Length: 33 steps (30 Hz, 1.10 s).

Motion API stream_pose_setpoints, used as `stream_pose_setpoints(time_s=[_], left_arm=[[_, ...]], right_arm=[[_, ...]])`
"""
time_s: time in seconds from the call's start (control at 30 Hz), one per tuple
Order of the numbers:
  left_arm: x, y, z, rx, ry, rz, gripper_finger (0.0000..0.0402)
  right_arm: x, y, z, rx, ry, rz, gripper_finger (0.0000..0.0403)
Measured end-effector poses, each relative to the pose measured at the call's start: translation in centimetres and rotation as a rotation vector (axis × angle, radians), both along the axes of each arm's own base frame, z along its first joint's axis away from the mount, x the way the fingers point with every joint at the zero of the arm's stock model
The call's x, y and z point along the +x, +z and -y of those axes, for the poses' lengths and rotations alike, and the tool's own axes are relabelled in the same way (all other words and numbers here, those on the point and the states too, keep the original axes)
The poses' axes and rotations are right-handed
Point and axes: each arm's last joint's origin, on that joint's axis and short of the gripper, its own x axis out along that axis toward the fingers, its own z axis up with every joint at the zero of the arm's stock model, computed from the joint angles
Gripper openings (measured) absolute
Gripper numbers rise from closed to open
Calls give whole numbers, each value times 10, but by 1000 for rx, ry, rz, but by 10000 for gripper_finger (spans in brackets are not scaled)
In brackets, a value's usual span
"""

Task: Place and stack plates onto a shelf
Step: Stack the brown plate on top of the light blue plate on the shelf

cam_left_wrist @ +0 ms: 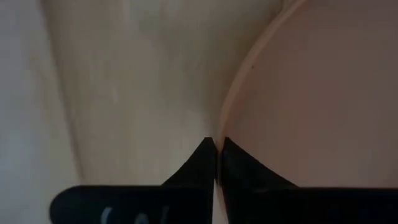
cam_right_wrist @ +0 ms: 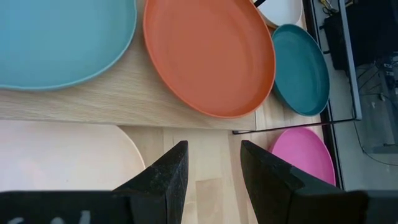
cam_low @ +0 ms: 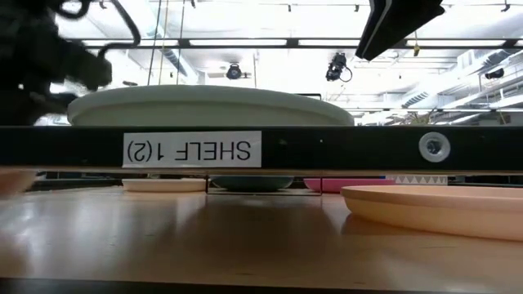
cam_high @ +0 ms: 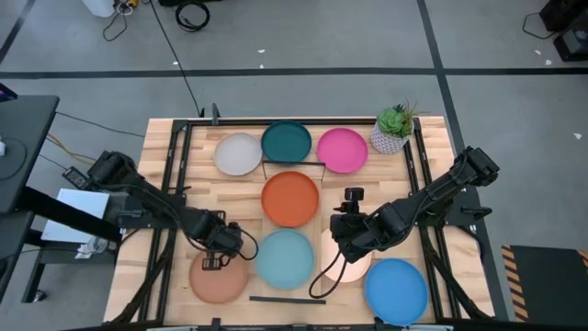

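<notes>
Left gripper [cam_high: 217, 260] pinching terracotta plate [cam_high: 219, 279] rim near desk [cam_high: 156, 156] front-left corner; right gripper [cam_high: 346, 241] hovering, jaws apart.

White label [cam_low: 192, 150] on black rail [cam_low: 368, 149] — upside-down "SHELF 1(2)".

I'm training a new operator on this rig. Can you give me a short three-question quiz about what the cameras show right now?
1. True or false: the orange plate lies on the shelf.
2. Which pincer has its fingers closed together: the left pincer or the right pincer?
3. Which plate does the left pincer touch at its rim? A) terracotta plate B) pink plate C) bright blue plate

Key: 1 true; 2 left; 3 A.
</notes>
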Motion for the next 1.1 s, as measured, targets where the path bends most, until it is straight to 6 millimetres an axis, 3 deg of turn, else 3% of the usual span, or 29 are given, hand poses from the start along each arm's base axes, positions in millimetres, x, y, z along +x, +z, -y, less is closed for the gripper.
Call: stream_pose_setpoints(time_s=[0.2, 0.33, 0.5, 0.67, 0.83, 1.1], left_arm=[[-3, 52, -13, -13, 37, 26, 15], [0, 85, -27, -45, 104, 134, 16], [15, 106, -49, -47, 308, 322, 18], [43, 105, -58, -118, 466, 467, 20], [71, 86, -49, -228, 453, 450, 21], [94, 62, -42, -238, 434, 373, 21]], right_arm=[[0, 0, 0, 1, 1, 3, 153], [1, 0, 0, -1, 6, 2, 153], [1, 0, 0, -1, 7, 3, 153], [1, 0, 0, -1, 7, 2, 153], [0, 0, 0, 1, 8, -3, 153], [0, 0, 0, 3, 8, -5, 153]])
